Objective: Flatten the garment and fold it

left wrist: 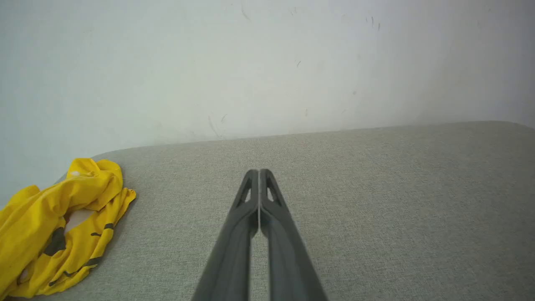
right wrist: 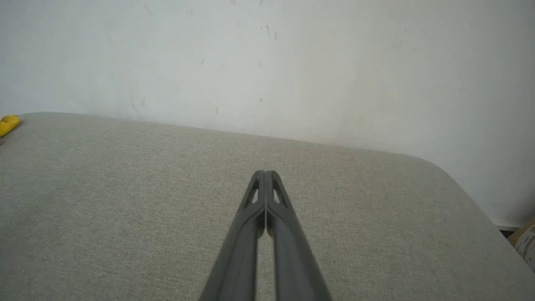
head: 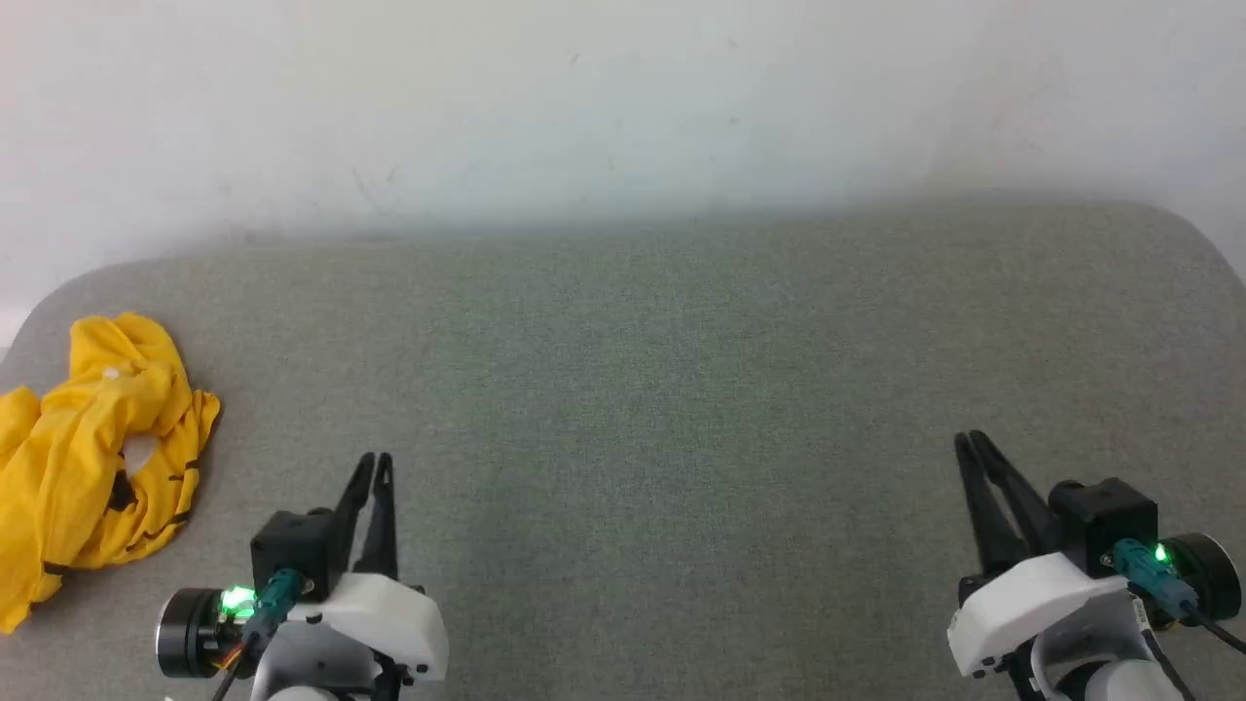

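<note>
Arms low at the near edge of a grey woven-fabric pad (head: 623, 389), set wide apart, fingers pointing toward the white wall (head: 623, 117). My left gripper (head: 376, 460) and right gripper (head: 970, 440) are both pinched closed and empty. The crumpled bright yellow cotton T-shirt (head: 88, 458), black-marked, lies heaped at the pad's left edge, near my left gripper but apart from it. Left wrist view shows its pale patch. Right wrist view catches just a yellow tip of the T-shirt (right wrist: 8, 123).

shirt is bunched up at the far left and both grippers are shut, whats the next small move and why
Probably move the left gripper toward the shirt and open it. The shirt lies crumpled at the left end of the table, touched by neither gripper, and the left gripper is much nearer than the right gripper.
</note>
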